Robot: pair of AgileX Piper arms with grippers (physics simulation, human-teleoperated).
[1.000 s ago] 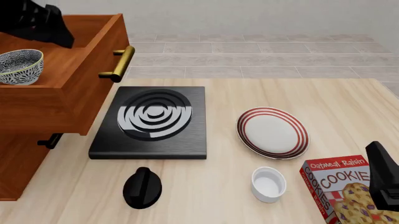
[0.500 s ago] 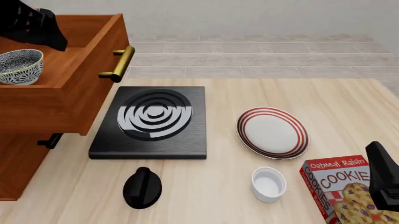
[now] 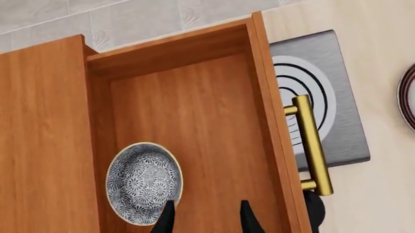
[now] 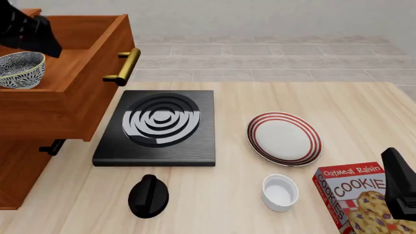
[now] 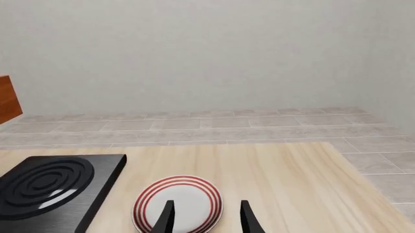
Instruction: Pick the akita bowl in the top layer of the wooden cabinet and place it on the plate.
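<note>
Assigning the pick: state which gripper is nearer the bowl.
Left. The left gripper hovers open above the drawer, right beside the bowl; the right gripper hangs far across the table, near the plate.

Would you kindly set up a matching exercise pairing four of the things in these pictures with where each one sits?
Things:
1. patterned bowl
2. red-ringed plate
3. small white cup
4. cookie box

Places:
A. at the table's near right corner
B. just in front of the plate
C. inside the open top drawer
D. on the table, right of the black stove

Pairs: 1-C, 2-D, 3-B, 4-A
</note>
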